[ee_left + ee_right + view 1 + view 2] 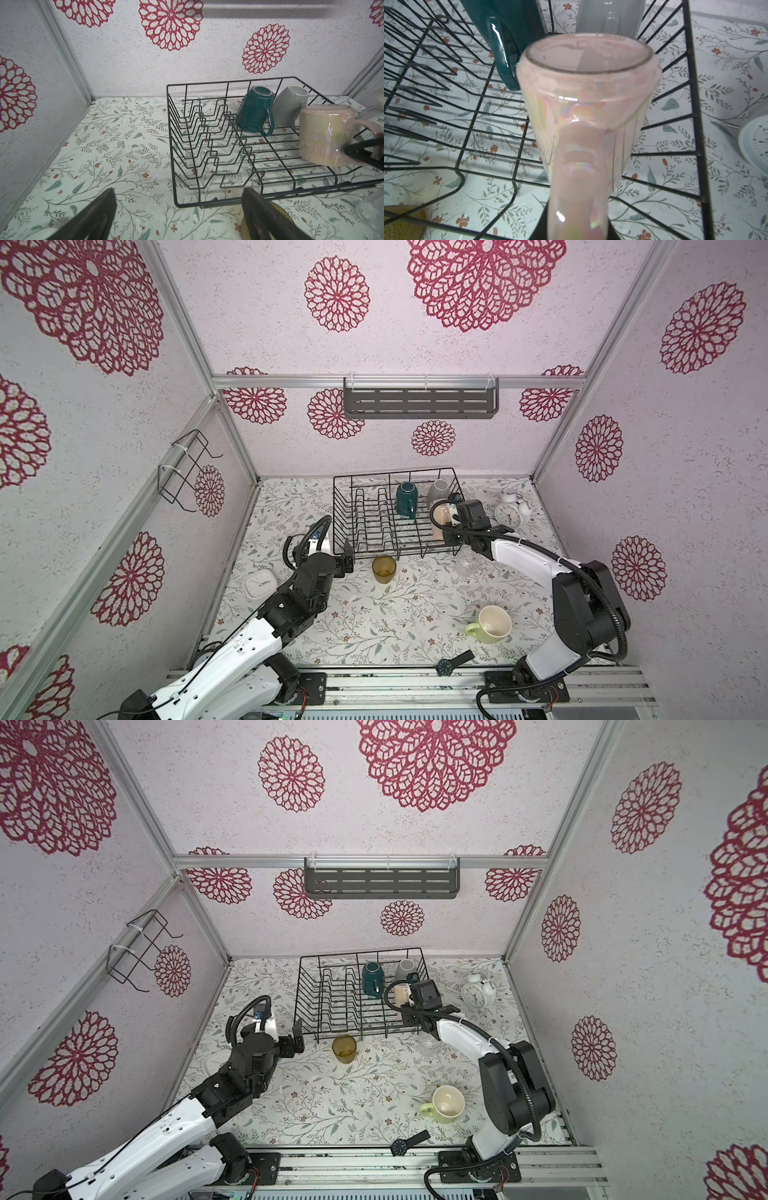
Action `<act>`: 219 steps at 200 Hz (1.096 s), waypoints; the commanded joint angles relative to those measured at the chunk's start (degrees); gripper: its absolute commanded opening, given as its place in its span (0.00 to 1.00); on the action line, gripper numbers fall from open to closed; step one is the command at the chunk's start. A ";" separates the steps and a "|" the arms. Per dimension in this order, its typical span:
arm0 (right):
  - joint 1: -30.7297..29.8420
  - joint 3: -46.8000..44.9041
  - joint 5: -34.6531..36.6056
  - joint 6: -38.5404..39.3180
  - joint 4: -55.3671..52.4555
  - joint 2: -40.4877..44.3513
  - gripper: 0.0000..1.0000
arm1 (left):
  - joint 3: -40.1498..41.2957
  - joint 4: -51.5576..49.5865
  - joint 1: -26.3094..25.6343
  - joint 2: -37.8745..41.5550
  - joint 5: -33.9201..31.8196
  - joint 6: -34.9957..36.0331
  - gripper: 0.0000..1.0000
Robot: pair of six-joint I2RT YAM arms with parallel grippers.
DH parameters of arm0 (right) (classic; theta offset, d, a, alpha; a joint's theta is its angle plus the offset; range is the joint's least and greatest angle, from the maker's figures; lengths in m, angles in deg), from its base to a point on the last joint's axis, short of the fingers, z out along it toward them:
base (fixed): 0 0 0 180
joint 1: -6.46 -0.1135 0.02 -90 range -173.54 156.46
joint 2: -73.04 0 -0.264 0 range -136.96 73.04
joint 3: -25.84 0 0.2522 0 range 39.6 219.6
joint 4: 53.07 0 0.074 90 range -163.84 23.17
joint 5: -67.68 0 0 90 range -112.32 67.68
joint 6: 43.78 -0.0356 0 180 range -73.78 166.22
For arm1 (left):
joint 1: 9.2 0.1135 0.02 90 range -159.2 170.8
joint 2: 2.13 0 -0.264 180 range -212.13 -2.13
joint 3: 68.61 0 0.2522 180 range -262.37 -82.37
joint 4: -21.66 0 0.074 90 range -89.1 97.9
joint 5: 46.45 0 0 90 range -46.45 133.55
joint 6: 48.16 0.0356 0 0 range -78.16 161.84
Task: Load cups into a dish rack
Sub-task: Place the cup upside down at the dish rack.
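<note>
The black wire dish rack [365, 506] [207, 145] stands at the back of the table. A dark teal mug [406, 499] [254, 111] and a grey mug [437, 491] [291, 106] sit upside down in it. My right gripper [452, 517] [577, 218] is shut on the handle of the tall pink mug [439, 519] [587, 104], held bottom-up inside the rack's right part. My left gripper [348, 558] [179, 199] is open and empty at the rack's front left corner, beside the amber tumbler [383, 568]. The clear glass [467, 562] and the light green mug [490, 624] stand on the table.
A white alarm clock [509, 510] stands right of the rack, close to my right wrist. A white box-like item [258, 583] lies by the left wall and a black wristwatch [446, 666] lies at the front edge.
</note>
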 commanded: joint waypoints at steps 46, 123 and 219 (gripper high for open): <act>0.52 -1.34 1.84 0.32 23.76 0.25 0.00 | -0.66 1.68 0.63 -0.95 0.58 0.82 0.97; 0.69 -5.96 3.52 2.47 22.98 -0.40 0.00 | 0.19 2.61 0.77 -1.30 0.40 1.25 0.97; 2.97 -2.12 1.89 0.68 7.90 0.80 0.08 | -0.95 2.14 0.90 -2.64 0.72 0.99 0.97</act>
